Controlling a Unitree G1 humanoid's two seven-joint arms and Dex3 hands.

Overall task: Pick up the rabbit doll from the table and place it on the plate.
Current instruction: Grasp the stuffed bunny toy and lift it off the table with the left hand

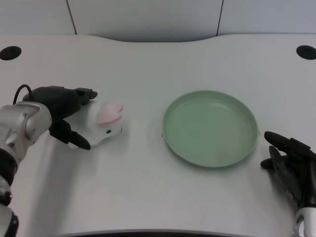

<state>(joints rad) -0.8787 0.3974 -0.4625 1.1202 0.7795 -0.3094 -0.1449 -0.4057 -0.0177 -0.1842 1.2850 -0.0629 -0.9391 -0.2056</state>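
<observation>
At the left of the frame we see the left hand (pixel 64 111) open around the rabbit doll (pixel 104 126), one of its fingers (pixel 85 93) reaching over the doll's top and another lying along its lower side. The white doll with pink ears sits on the surface (pixel 148 64), left of centre. It is not lifted. The green plate (pixel 170 133) lies right of centre, well apart from the doll.
</observation>
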